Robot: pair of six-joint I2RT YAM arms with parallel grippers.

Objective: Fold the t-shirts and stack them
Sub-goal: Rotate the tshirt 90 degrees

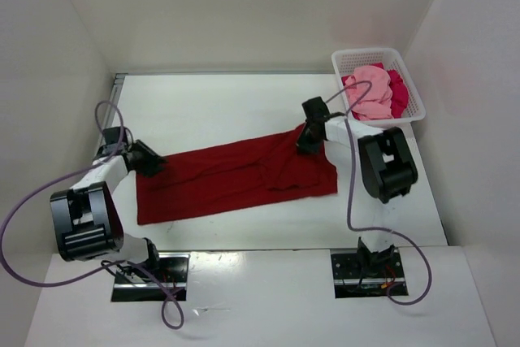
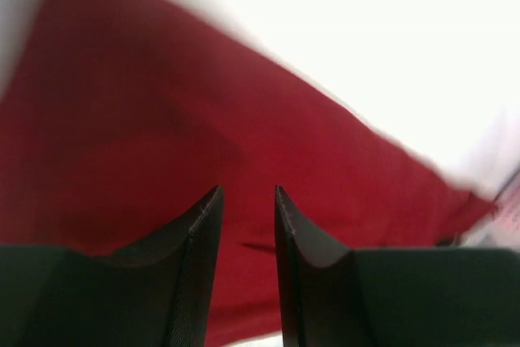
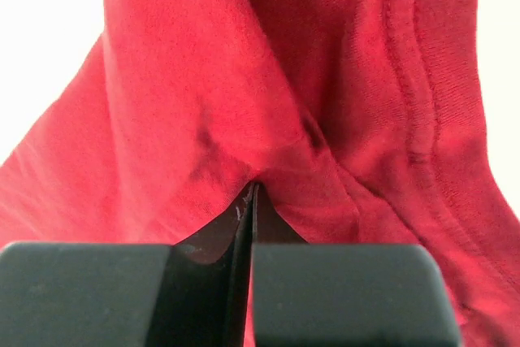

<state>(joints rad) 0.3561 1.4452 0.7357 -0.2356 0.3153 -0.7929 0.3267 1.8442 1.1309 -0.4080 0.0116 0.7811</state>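
A dark red t-shirt (image 1: 236, 180) lies spread lengthwise across the table. My right gripper (image 1: 307, 142) is at its far right part, shut, with a fold of the cloth (image 3: 203, 79) pinched and bunched at the fingertips (image 3: 252, 188). At the shirt's left end my left gripper (image 1: 154, 164) is low over the red cloth (image 2: 146, 119). Its fingers stand a little apart (image 2: 246, 193) and nothing shows between them. A light pink t-shirt (image 1: 372, 91) and a crimson-magenta t-shirt (image 1: 398, 91) lie crumpled in the basket.
A white lattice basket (image 1: 416, 103) stands at the back right corner of the white table (image 1: 211, 103). White walls close in the table on the left, back and right. Both arm bases sit at the near edge.
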